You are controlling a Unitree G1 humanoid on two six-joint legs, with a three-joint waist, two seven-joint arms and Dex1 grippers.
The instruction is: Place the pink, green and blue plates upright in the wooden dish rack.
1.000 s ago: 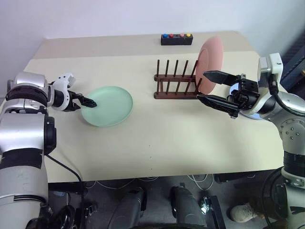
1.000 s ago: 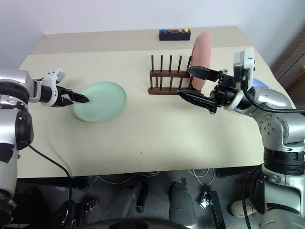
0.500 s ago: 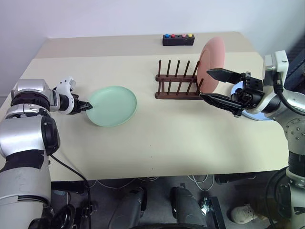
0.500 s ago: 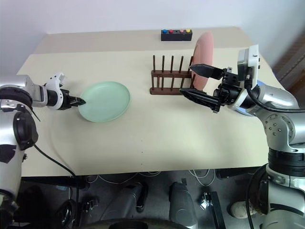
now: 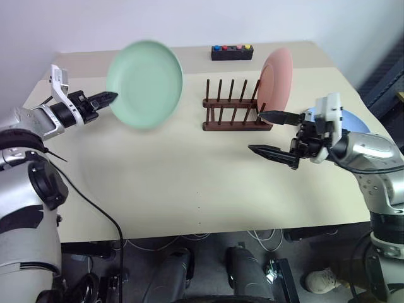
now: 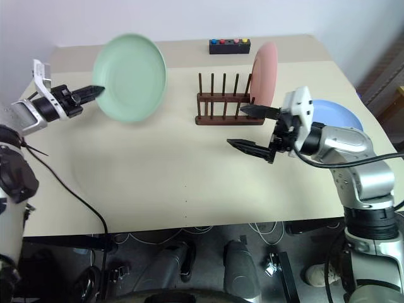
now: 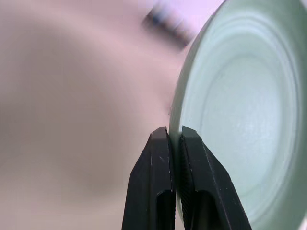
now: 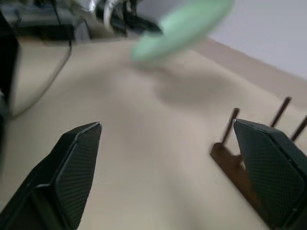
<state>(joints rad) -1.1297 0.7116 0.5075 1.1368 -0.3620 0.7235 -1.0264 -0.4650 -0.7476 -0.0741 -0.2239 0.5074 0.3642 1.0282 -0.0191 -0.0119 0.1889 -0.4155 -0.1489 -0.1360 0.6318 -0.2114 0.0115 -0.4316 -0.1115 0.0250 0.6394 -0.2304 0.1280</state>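
Green plate (image 5: pixel 145 84) raised upright, rim pinched by left pincer (image 5: pixel 108 96), right pincer (image 5: pixel 270 133) spread

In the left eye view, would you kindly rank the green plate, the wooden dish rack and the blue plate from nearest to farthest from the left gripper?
1. Green plate: clamped at its rim in the left gripper.
2. Wooden dish rack: mid-table, toward the robot's right.
3. Blue plate: far right, behind the right arm.

Mint green plate (image 5: pixel 145 84), salmon pink plate (image 5: pixel 276 85), light blue plate (image 6: pixel 337 115), dark brown rack (image 5: pixel 231 110), beige table (image 5: pixel 189 183).
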